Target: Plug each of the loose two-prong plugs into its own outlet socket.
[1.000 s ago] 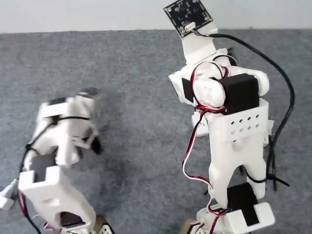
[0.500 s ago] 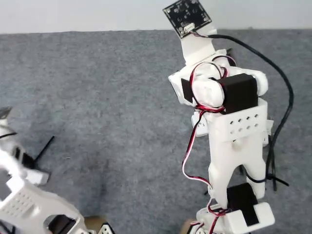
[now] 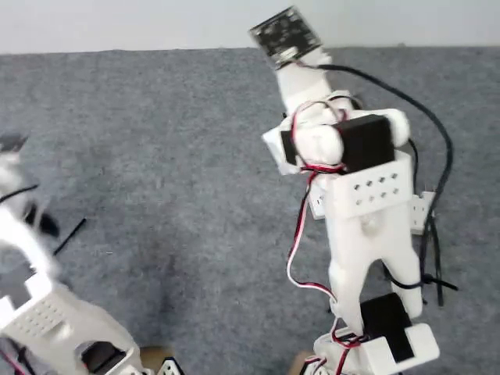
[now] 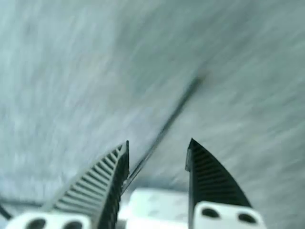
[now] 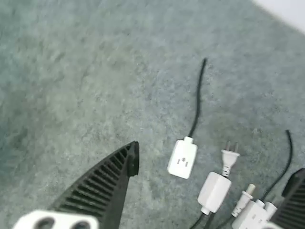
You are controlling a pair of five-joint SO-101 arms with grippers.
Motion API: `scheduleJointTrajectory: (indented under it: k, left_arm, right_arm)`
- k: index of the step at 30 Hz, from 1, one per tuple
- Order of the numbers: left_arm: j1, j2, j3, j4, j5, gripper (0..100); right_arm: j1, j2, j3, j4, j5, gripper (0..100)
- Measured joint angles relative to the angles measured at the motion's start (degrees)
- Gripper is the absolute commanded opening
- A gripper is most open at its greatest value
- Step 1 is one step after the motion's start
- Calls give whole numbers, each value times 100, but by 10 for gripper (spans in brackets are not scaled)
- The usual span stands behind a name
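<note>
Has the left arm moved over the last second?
Yes. The left arm swung toward the left edge, now lying left of the thin black cable it covered earlier.

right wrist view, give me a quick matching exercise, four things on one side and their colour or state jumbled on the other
Things:
1 outlet socket
2 two-prong plug
3 right arm's fingers
4 table cover

States:
a grey, fuzzy
b black, ridged
c white block on a black cord
d white, prongs bare, unplugged

Pairs: 1-c, 2-d, 3-b, 4-a
</note>
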Motion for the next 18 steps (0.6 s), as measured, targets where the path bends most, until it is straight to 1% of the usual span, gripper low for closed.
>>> scheduleJointTrajectory:
  k: [2,5,9,12,15,18]
  left_arm:
    - [659,0,-545,290,431,192]
    - [1635,0,-1486,738,914,192]
    - [2778,0,-2681,1125,1319,192]
    - [3147,0,-3376,1178,1530,192]
    - [3174,0,-3974,1178,1609,192]
    - [3182,0,-4615,1178,1697,192]
  right_arm:
    - [-114,0,9,0,0,456]
    - [-97,0,18,0,0,456]
    - [123,0,18,0,0,456]
    - [686,0,18,0,0,456]
    - [1266,0,18,-62,0,456]
    - [1776,0,18,-343,-9,456]
